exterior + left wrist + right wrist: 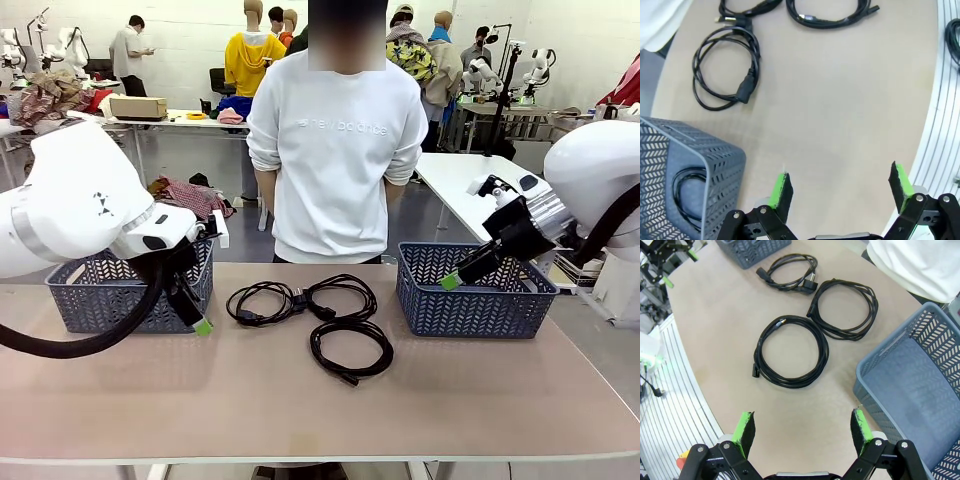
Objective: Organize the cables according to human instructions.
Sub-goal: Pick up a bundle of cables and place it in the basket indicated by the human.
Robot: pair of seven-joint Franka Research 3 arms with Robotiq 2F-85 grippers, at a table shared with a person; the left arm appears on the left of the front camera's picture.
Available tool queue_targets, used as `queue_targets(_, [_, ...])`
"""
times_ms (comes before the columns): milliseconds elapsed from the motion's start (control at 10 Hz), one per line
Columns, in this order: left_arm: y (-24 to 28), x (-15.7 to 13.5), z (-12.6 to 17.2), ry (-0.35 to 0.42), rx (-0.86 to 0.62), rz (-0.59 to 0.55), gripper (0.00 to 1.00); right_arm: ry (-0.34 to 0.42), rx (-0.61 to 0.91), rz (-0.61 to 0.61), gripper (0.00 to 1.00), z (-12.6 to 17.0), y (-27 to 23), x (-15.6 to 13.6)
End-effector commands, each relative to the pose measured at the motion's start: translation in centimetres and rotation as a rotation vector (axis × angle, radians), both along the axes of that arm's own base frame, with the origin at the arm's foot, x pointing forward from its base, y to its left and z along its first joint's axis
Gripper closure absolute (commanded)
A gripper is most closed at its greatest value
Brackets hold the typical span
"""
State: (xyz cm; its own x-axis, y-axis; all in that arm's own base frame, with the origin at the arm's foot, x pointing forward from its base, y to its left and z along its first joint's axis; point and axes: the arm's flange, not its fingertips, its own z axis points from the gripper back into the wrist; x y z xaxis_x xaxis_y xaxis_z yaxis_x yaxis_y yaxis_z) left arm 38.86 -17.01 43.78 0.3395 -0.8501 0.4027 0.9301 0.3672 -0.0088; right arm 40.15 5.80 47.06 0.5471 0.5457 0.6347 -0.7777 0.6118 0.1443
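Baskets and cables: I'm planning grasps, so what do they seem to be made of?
Baskets: probably moulded plastic, matte grey-blue; the walls are pierced in a regular chevron pattern. Cables: black sheath, probably rubber or PVC, faintly glossy, bending in loose coils; the plug ends look like moulded plastic.
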Motion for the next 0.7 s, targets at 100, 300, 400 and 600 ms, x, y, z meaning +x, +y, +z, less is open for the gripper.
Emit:
queue_targets(100, [-0.02, 0.11, 0.40, -0.005, -0.009, 0.006, 0.00, -0.015, 0.020, 0.015, 0.00, -0.04, -0.02, 0.32])
queue_targets(300, [-0.02, 0.11, 0.40, -0.005, -0.009, 0.006, 0.00, -0.015, 0.020, 0.015, 0.00, -0.04, -0.02, 0.32])
queue_targets(400, [-0.02, 0.11, 0.40, -0.005, -0.009, 0.006, 0.00, -0.015, 0.020, 0.015, 0.00, -0.04, -0.02, 0.32])
queue_targets(600, [-0.02, 0.11, 0.40, -0.005, -0.009, 0.006, 0.00, -0.015, 0.020, 0.015, 0.00, -0.04, -0.02, 0.32])
